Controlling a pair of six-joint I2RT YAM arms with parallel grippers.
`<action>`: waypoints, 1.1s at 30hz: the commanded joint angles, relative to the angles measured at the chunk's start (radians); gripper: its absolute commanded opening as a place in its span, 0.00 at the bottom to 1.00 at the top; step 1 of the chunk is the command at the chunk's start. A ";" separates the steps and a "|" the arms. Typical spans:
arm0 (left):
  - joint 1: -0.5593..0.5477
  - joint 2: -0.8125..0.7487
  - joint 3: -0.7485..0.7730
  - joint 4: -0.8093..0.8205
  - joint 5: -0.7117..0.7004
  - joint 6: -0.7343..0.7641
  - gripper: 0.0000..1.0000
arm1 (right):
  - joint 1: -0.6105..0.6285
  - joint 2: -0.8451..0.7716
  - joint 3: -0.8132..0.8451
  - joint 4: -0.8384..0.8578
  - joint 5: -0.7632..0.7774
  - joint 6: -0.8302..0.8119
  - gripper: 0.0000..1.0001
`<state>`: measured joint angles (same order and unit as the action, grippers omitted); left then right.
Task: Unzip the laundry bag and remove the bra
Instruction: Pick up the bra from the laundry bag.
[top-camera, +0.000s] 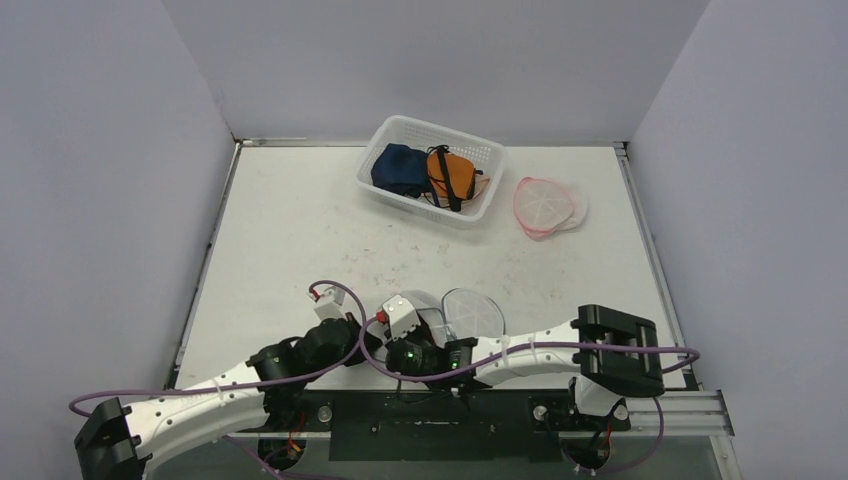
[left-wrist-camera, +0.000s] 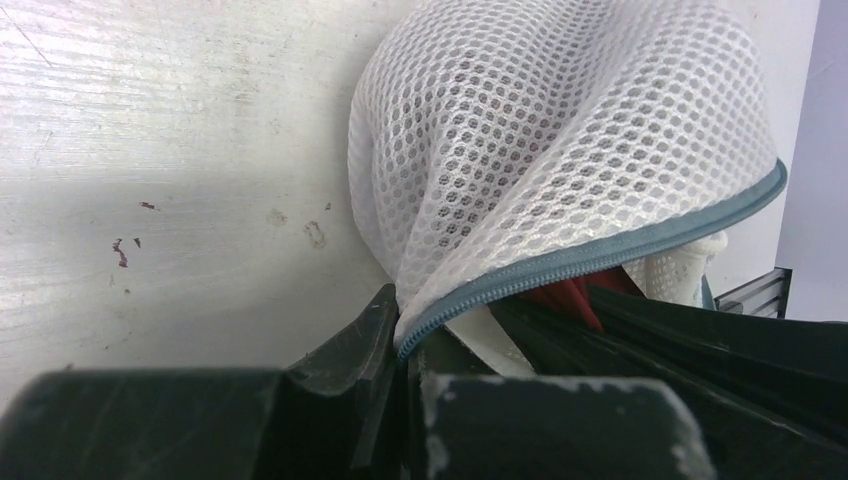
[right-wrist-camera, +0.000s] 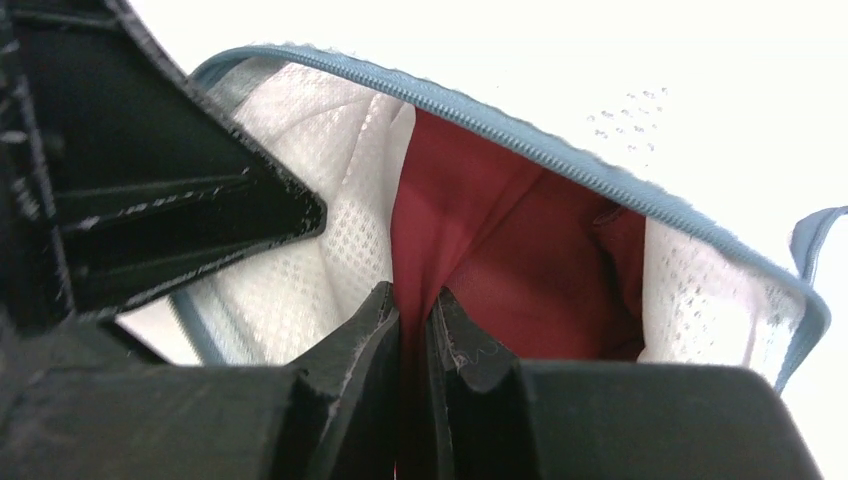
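left gripper (left-wrist-camera: 402, 345) is clamping the laundry bag (left-wrist-camera: 560, 130) at its zipper edge; right gripper (right-wrist-camera: 415, 312) is pinching the red bra (right-wrist-camera: 510, 250) inside the open bag.

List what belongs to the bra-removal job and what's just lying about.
Job: laundry bag, pinched by left gripper; red bra inside, pinched by right gripper.
Lying about: white basket holding blue bundle and orange bundle; pink-rimmed mesh pouch beside it.

Unzipped white mesh laundry bag (left-wrist-camera: 560, 150), grey-blue zipper (right-wrist-camera: 560, 155) open, bunched at near table (top-camera: 300, 230) edge; red bra (right-wrist-camera: 520, 260) inside.
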<state>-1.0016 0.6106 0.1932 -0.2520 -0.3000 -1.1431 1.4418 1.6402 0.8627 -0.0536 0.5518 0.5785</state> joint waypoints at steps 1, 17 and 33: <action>-0.001 -0.015 0.025 -0.011 -0.028 0.002 0.00 | 0.002 -0.142 -0.065 0.038 -0.110 -0.062 0.05; 0.002 0.042 0.129 0.023 -0.101 0.041 0.00 | -0.032 -0.399 -0.169 0.080 -0.541 -0.242 0.05; 0.021 0.154 0.180 0.079 -0.075 0.071 0.00 | -0.066 -0.528 -0.117 -0.014 -0.676 -0.332 0.05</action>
<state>-0.9909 0.7559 0.3321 -0.2310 -0.3447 -1.0878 1.3865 1.1778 0.6956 -0.0727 -0.0750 0.2687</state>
